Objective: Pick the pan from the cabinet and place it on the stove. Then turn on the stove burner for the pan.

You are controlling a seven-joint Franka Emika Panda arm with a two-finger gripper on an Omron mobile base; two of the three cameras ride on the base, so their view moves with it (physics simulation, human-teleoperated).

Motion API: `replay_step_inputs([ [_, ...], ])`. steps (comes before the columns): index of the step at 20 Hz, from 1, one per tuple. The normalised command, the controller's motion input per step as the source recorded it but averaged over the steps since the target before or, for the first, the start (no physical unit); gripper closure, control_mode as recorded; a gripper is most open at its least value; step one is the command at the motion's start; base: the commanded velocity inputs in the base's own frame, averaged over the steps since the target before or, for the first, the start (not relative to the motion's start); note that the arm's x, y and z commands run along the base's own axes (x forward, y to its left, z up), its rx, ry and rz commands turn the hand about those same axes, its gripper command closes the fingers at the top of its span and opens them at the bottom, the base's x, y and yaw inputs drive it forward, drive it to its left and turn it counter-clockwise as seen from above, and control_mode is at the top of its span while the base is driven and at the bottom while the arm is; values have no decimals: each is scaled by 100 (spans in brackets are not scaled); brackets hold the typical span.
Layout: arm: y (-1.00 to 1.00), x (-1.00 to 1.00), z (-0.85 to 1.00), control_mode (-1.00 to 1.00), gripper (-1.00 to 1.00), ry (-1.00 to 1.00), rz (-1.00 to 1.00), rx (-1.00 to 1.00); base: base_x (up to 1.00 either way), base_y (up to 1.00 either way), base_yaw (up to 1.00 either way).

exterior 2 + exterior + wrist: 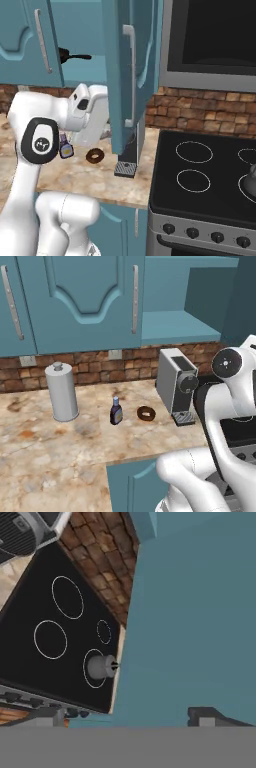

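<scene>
Hand view: fingers (130,719) spread wide, empty; swinging toward the pan (67,56) risks clipping the open cabinet (132,75) door.

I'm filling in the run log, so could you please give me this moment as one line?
pan: on cabinet shelf, door open | stove: no pan; kettle on a burner | gripper: empty, open, left of stove
</scene>
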Motion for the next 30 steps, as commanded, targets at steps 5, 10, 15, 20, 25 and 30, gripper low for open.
replay_step_inputs([
  [5, -56, 0, -16, -100, -100, 15, -1, 0, 0, 0, 0],
  [10, -16, -14, -8, -100, -100, 5, 0, 0, 0, 0, 0],
  [15, 86, -53, 0, -100, -100, -24, 0, -1, 0, 0, 0],
  [20, 100, -46, 0, -100, -100, -33, -5, 1, 0, 0, 0],
  [25, 96, -36, 0, -100, -100, -30, -1, 9, 0, 0, 0],
  [30, 78, -21, 0, -100, -100, -33, 1, 20, 0, 0, 0],
])
